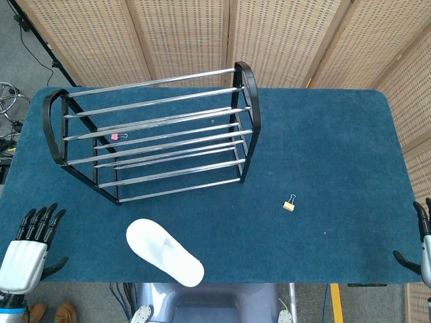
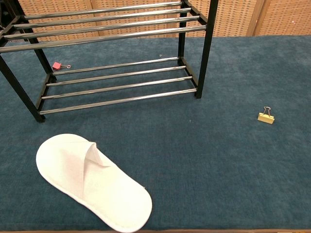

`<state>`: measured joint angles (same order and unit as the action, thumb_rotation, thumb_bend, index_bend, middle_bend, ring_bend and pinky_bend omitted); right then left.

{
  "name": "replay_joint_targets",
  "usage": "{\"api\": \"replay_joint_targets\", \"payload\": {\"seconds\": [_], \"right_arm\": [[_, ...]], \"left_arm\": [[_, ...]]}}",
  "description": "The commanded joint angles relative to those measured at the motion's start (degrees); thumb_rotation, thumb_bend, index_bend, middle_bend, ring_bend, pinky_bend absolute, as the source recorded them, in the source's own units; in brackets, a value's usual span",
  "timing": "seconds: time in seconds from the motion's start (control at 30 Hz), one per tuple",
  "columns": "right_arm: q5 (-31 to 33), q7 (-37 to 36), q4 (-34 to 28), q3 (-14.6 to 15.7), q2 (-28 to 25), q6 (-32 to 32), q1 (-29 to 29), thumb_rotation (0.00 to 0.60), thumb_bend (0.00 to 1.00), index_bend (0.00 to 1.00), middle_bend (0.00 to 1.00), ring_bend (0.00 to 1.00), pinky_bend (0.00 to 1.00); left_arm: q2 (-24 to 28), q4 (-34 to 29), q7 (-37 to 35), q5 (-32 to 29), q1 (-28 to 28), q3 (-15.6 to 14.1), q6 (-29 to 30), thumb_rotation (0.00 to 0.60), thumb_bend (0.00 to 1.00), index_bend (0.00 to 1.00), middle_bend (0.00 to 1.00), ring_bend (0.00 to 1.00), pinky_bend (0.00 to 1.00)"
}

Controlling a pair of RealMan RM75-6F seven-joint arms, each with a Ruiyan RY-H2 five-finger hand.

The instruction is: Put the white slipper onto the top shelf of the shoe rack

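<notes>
The white slipper (image 1: pixel 163 252) (image 2: pixel 92 180) lies flat on the blue table near its front edge, toe end to the left. Behind it stands the black shoe rack (image 1: pixel 153 129) (image 2: pixel 112 53) with chrome bars; nothing rests on its top shelf. My left hand (image 1: pixel 30 249) hovers at the front left corner, fingers apart and holding nothing, well left of the slipper. Only part of my right hand (image 1: pixel 421 243) shows at the right edge of the head view, fingers apart and nothing in it. Neither hand appears in the chest view.
A yellow binder clip (image 1: pixel 289 204) (image 2: pixel 265 116) lies on the table (image 1: pixel 323 148) right of the rack. A pink binder clip (image 1: pixel 116 136) (image 2: pixel 57 65) sits on the table behind the rack's left part. Wicker screens stand behind the table.
</notes>
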<state>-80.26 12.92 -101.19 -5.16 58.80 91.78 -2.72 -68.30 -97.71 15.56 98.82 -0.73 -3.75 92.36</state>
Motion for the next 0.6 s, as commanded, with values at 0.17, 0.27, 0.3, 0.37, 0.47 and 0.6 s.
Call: {"api": "replay_joint_targets", "payload": {"seconds": [0.17,0.27,0.3,0.37,0.47,0.6], "right_arm": [[0.42,-0.50,-0.02,-0.23,-0.20,0.35,-0.35,0.600,0.00,0.00,0.00,0.00,0.00],[0.24,-0.46,-0.05,-0.02,-0.19,-0.03,-0.27,0.600,0.00,0.00,0.00,0.00,0.00],[0.08,-0.44,-0.07,0.05,-0.19,-0.10,-0.24,0.600,0.00,0.00,0.00,0.00,0.00],[-0.15,-0.39,-0.09,0.13,-0.18,-0.14,-0.21,0.600,0.00,0.00,0.00,0.00,0.00],[-0.16,-0.32,-0.14,0.14,-0.16,-0.27,-0.17,0.600,0.00,0.00,0.00,0.00,0.00],[-0.09,-0.39,-0.05,0.11,-0.22,-0.54,-0.08,0.600,0.00,0.00,0.00,0.00,0.00]], "left_arm": [[-0.02,0.41,-0.22,-0.59,0.33,0.23,-1.00,0.600,0.03,0.00,0.00,0.00,0.00],[-0.10,0.52,-0.22,-0.24,0.51,-0.11,-1.60,0.600,0.03,0.00,0.00,0.00,0.00],[-0.15,0.61,-0.19,0.09,0.64,-0.33,-1.91,0.600,0.03,0.00,0.00,0.00,0.00],[-0.30,0.89,-0.35,0.76,0.91,-0.67,-2.39,0.600,0.03,0.00,0.00,0.00,0.00],[-0.83,1.42,-1.06,2.01,1.90,-1.54,-4.34,0.600,0.03,0.00,0.00,0.00,0.00],[-2.57,1.72,-2.82,2.48,4.28,-1.64,-8.21,0.600,0.03,0.00,0.00,0.00,0.00]]}}
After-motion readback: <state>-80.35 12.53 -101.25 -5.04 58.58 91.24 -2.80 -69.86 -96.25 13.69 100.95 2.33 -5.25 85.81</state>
